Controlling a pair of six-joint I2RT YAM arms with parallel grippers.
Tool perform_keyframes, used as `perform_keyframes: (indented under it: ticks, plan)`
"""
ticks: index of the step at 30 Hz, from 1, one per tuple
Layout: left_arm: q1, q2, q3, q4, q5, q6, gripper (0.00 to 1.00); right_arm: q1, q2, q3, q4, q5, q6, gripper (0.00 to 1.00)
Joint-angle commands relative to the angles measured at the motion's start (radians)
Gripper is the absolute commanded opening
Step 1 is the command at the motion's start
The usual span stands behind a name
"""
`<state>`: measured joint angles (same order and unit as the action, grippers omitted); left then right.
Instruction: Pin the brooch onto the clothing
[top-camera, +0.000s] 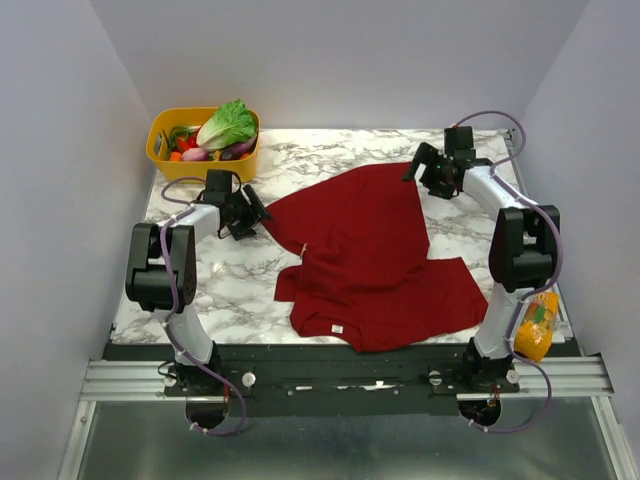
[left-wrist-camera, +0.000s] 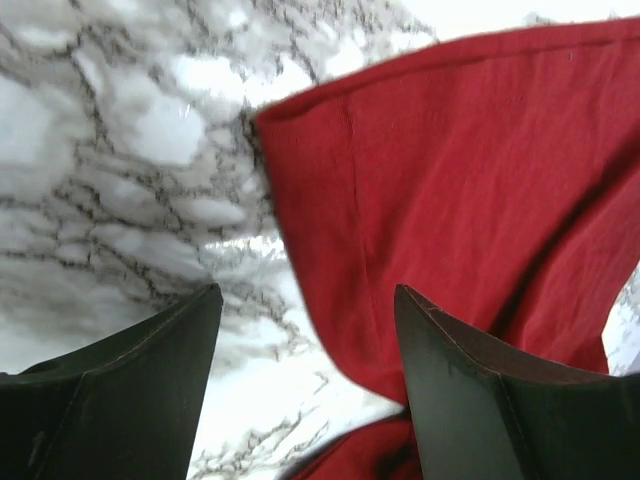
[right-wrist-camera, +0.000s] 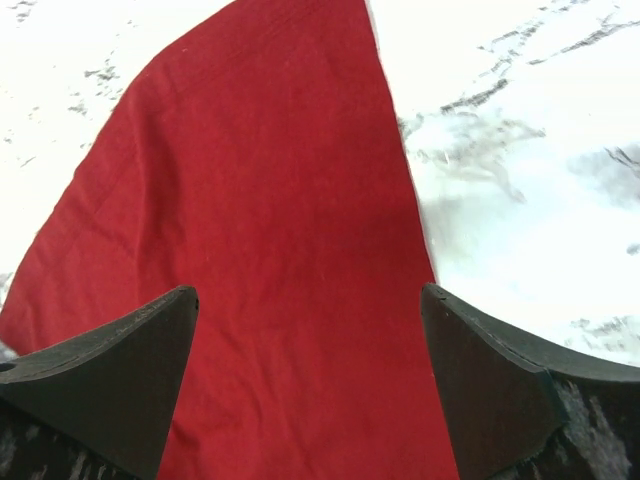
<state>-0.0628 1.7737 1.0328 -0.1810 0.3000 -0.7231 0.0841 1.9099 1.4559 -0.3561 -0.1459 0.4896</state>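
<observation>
Both grippers open by the red shirt (top-camera: 380, 240)
The left gripper (left-wrist-camera: 307, 295) has its jaws apart, with the shirt's edge between them. The right gripper (right-wrist-camera: 307, 290) has its jaws wide, with the shirt filling the gap.

No text, number or brand can be read in any view. A small white label (top-camera: 337, 328) is seen on the dark red T-shirt (top-camera: 380, 250), well apart from the left gripper (top-camera: 252, 212) and from the right gripper (top-camera: 418, 166), on the side toward the arm bases. Its print is too small to be made out. The markings on the orange-yellow bag (top-camera: 537, 327), near the right arm's base, are likewise illegible.
</observation>
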Motion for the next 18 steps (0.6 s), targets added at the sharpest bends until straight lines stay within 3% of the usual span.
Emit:
perform_keyframes:
  ticks: [1,15,18]
  plan:
    - [-0.008,0.067,0.050,-0.040,-0.071,0.028,0.78,0.003,0.110,0.096,-0.139,0.031,0.007,1.00]
    - [-0.120,0.227,0.259,-0.230,-0.200,0.076,0.73,-0.014,0.288,0.311,-0.282,0.045,-0.003,0.98]
    - [-0.140,0.259,0.303,-0.264,-0.214,0.083,0.66,-0.014,0.334,0.389,-0.329,0.026,-0.020,0.96]
